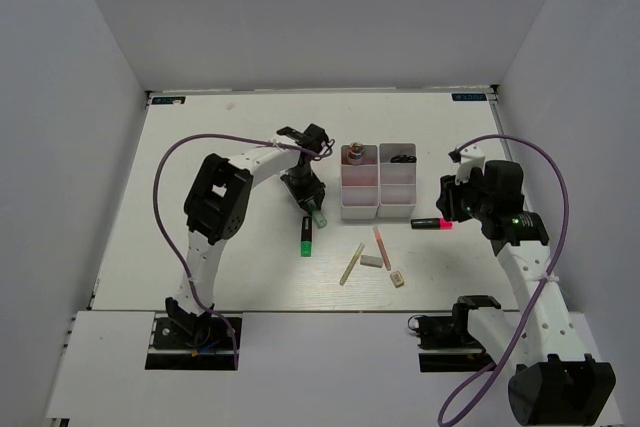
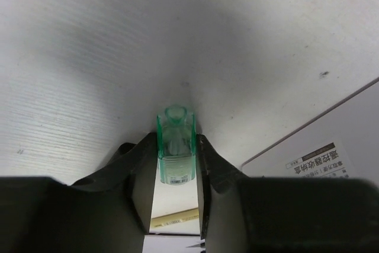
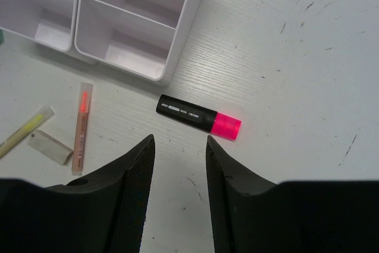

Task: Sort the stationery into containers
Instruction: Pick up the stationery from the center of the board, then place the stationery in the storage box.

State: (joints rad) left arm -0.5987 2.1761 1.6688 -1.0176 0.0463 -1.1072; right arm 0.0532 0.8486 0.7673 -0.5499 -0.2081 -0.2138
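Note:
My left gripper (image 1: 305, 194) (image 2: 176, 145) is shut on a mint-green marker (image 1: 317, 215) (image 2: 176, 131), which pokes out past the fingertips. A black-green marker (image 1: 305, 237) lies on the table just below it. The two white containers (image 1: 362, 212) (image 3: 177, 57) stand at the middle. Scissors (image 1: 403, 158) rest in the far right bin, and small items (image 1: 354, 155) in the far left one. To their right my right gripper (image 1: 452, 205) (image 3: 179, 140) hangs open just short of the black-pink marker (image 1: 432, 222) (image 3: 198, 117), which lies flat on the table.
In front of the containers lie a cream stick (image 1: 351, 264) (image 3: 26, 128), a pink stick (image 1: 381, 247) (image 3: 81, 125), a grey eraser (image 1: 372, 260) (image 3: 50, 147) and a tan eraser (image 1: 398, 280). White walls enclose the table on three sides.

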